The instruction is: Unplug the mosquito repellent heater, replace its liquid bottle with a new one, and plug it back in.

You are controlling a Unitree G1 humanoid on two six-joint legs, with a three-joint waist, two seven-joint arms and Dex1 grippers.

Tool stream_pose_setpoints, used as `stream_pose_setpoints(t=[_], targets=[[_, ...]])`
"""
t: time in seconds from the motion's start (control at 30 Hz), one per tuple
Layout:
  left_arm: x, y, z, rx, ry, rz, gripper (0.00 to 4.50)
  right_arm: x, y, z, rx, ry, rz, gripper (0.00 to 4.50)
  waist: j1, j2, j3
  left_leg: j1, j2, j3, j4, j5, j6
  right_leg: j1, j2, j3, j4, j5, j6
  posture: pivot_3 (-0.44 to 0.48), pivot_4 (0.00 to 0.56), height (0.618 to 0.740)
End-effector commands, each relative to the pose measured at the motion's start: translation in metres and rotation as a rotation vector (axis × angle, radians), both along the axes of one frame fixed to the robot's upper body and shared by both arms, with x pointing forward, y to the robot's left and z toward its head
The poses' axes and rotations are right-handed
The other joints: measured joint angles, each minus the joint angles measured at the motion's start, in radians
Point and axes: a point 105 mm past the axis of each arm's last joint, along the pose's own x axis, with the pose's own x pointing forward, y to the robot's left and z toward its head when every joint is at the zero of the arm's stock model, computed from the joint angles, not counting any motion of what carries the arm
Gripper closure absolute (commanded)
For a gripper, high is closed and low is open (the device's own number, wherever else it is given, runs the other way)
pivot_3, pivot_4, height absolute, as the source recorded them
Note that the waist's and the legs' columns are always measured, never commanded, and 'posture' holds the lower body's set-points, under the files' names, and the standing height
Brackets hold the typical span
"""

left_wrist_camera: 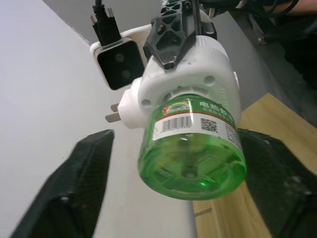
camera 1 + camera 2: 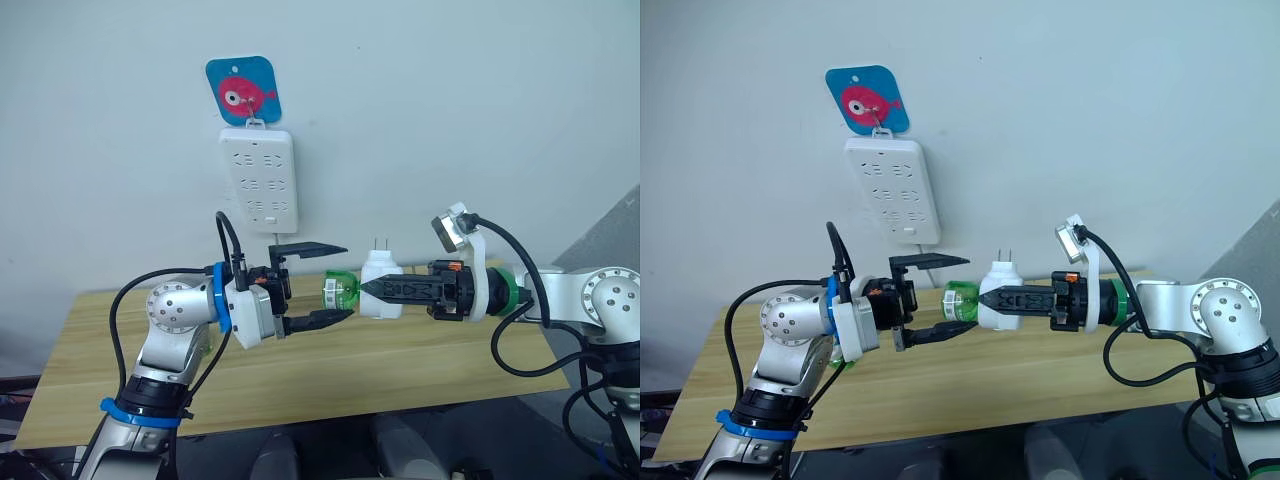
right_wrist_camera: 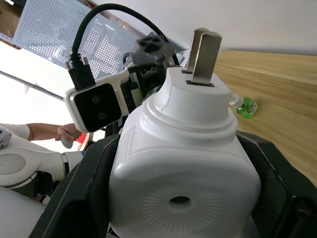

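The white mosquito repellent heater [image 2: 383, 287] is held in the air in front of the wall, its two prongs [image 3: 203, 49] pointing up. My right gripper [image 2: 366, 287] is shut on it from the right. A green liquid bottle [image 1: 193, 148] sticks out of the heater toward the left. My left gripper [image 2: 347, 280] is open, with one finger above and one below that bottle, not touching it. A small green bottle with a white cap [image 3: 245, 106], the new one, stands on the wooden table.
A long white power strip [image 2: 258, 177] hangs on the wall under a blue fish tag [image 2: 243, 90], above and left of the heater. The wooden table [image 2: 300, 370] lies below both arms. A person's hand [image 3: 67, 134] shows far behind my left arm.
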Motion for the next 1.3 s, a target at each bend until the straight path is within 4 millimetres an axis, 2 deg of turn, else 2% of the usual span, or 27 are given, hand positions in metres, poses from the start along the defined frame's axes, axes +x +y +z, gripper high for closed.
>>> stream_pose_setpoints(t=[0.03,0.07,0.1,0.23,0.3,0.37,0.43,0.57,0.67,0.8,0.87,1.03,1.17,1.3], targets=[[-0.003,0.002,0.013,-0.019,-0.021,-0.008,1.85,-0.003,-0.001,0.013,0.039,-0.036,0.005,1.4,0.0,0.0,0.0,0.0,0.0,0.0,0.0,0.0,0.0,0.0,0.0,0.0,0.0,0.0,0.0,-0.144,0.125,0.74],[-0.003,0.003,0.014,-0.01,-0.014,-0.014,2.12,-0.003,-0.001,0.012,0.037,-0.037,0.004,1.4,0.0,0.0,0.0,0.0,0.0,0.0,0.0,0.0,0.0,0.0,0.0,0.0,0.0,0.0,0.0,-0.145,0.124,0.74],[-0.005,0.004,0.016,-0.004,-0.002,-0.022,2.18,-0.003,-0.001,0.012,0.036,-0.037,0.003,1.4,-0.001,0.0,0.0,0.0,0.0,0.0,0.0,0.0,0.0,0.0,0.0,0.0,0.0,0.0,0.0,-0.144,0.124,0.74],[-0.017,0.006,0.011,0.12,0.132,-0.092,2.18,-0.003,-0.002,0.011,0.027,-0.039,0.002,1.4,-0.002,0.0,0.0,0.0,0.0,-0.001,0.0,0.0,0.0,0.0,0.0,-0.001,0.0,0.0,0.0,-0.14,0.123,0.74],[-0.014,0.01,0.009,0.175,0.353,-0.055,2.18,-0.004,-0.003,0.01,0.008,-0.054,0.017,1.4,-0.003,0.0,0.0,0.0,0.001,-0.002,0.0,0.0,0.0,0.0,0.001,-0.001,0.0,0.0,0.0,-0.136,0.125,0.74],[-0.008,0.014,0.01,0.184,0.651,0.004,2.18,-0.007,-0.002,0.009,-0.005,-0.069,0.036,1.4,-0.003,0.0,0.0,0.0,0.0,-0.002,-0.001,0.0,0.0,0.0,0.001,-0.001,0.0,0.0,0.0,-0.122,0.124,0.74],[-0.01,0.018,0.009,0.258,0.876,0.01,2.18,-0.01,-0.001,0.009,-0.015,-0.089,0.063,1.4,0.0,0.0,0.0,0.0,0.001,-0.004,0.0,0.0,0.0,0.0,0.001,-0.003,0.0,-0.003,0.005,-0.118,0.123,0.74],[-0.008,0.021,0.014,0.313,1.204,0.033,2.18,-0.015,0.003,0.012,-0.017,-0.126,0.112,1.4,0.0,0.0,0.0,-0.001,0.0,-0.006,0.0,0.0,0.0,0.0,0.001,-0.006,0.001,-0.003,0.005,-0.118,0.123,0.74],[0.0,0.018,0.02,0.27,1.325,0.046,2.18,-0.017,0.004,0.015,-0.017,-0.146,0.136,1.4,0.0,0.0,0.0,-0.001,0.0,-0.007,0.0,0.0,0.0,0.0,0.001,-0.008,0.0,-0.004,0.004,-0.118,0.123,0.74],[0.005,0.018,0.015,0.247,1.326,0.077,2.18,-0.018,0.005,0.014,-0.018,-0.151,0.144,1.4,-0.002,0.0,0.0,-0.002,0.001,-0.008,-0.001,0.0,0.0,0.0,0.001,-0.009,0.0,-0.004,0.003,-0.127,0.123,0.74],[0.003,0.019,0.012,0.271,1.257,0.066,1.46,-0.019,0.006,0.014,-0.017,-0.15,0.143,1.4,-0.002,0.0,0.0,-0.002,0.001,-0.009,-0.001,0.0,0.0,-0.001,0.001,-0.01,0.0,-0.004,0.002,-0.127,0.123,0.74],[0.003,0.02,0.011,0.252,1.102,0.061,0.01,-0.018,0.005,0.014,-0.008,-0.139,0.134,1.4,0.002,0.0,0.0,-0.002,0.001,-0.01,-0.001,0.0,0.0,-0.001,0.001,-0.01,0.001,-0.004,0.001,-0.127,0.123,0.74],[0.002,0.023,0.009,0.229,1.039,0.057,0.0,-0.017,0.004,0.014,-0.005,-0.131,0.121,1.4,0.002,0.0,0.0,-0.002,0.0,-0.009,-0.001,0.0,0.0,0.0,0.0,-0.01,0.0,-0.004,0.001,-0.127,0.123,0.74],[0.003,0.032,0.006,0.218,0.853,0.092,0.0,-0.013,0.001,0.014,-0.003,-0.117,0.09,1.4,0.003,0.0,0.0,-0.002,0.001,-0.009,-0.001,0.0,0.0,0.0,0.0,-0.01,0.0,-0.004,0.001,-0.126,0.129,0.74]])
